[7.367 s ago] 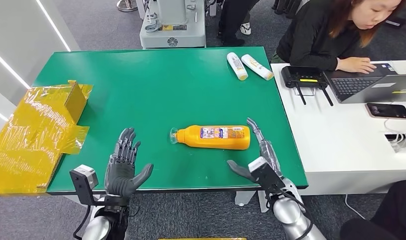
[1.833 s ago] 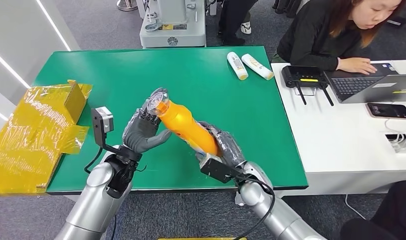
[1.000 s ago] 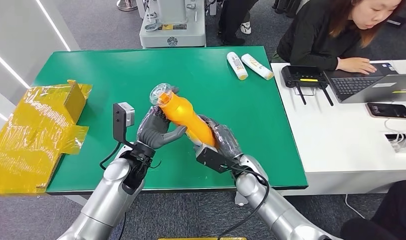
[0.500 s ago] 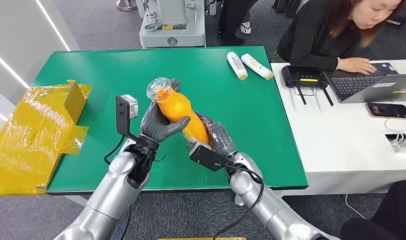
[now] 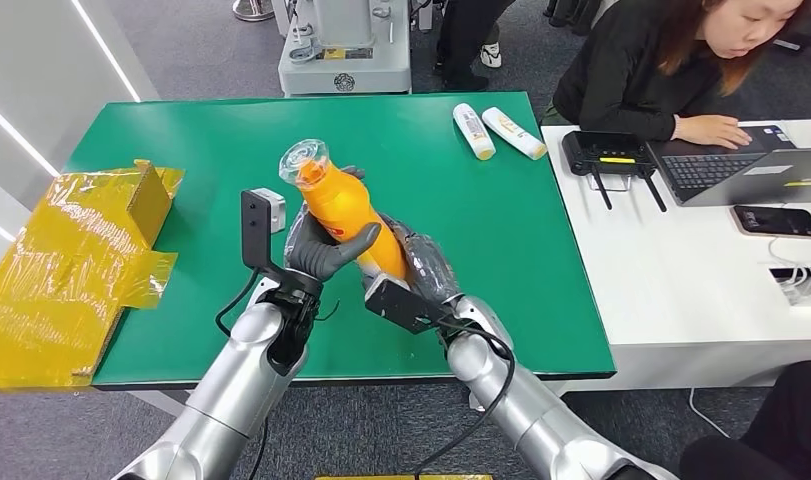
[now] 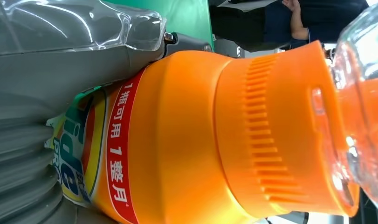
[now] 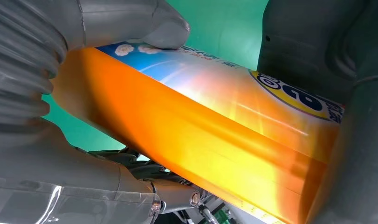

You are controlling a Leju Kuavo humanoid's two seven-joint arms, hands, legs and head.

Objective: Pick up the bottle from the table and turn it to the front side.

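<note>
From the head view, both hands hold the orange bottle (image 5: 349, 213) up off the green worktop (image 5: 181, 170), near the middle from front to back and a little left of centre. The left hand (image 5: 321, 252) wraps its fingers (image 5: 353, 244) around the bottle's middle; the right hand (image 5: 426, 270) clasps the lower body. The clear cap (image 5: 303, 162) tilts up toward the far left. Half a second ago the cap sat slightly lower and farther right, and the bottle leaned less steeply. Two white tubes (image 5: 496, 130) lie at the far right.

In the left wrist view, the bottle's ribbed orange neck (image 6: 266, 135) and printed label (image 6: 91, 149) sit against the grey hand.

In the right wrist view, the thumb (image 7: 145, 23) presses on the label edge (image 7: 187, 53), fingers clamped around the bottle.
</note>
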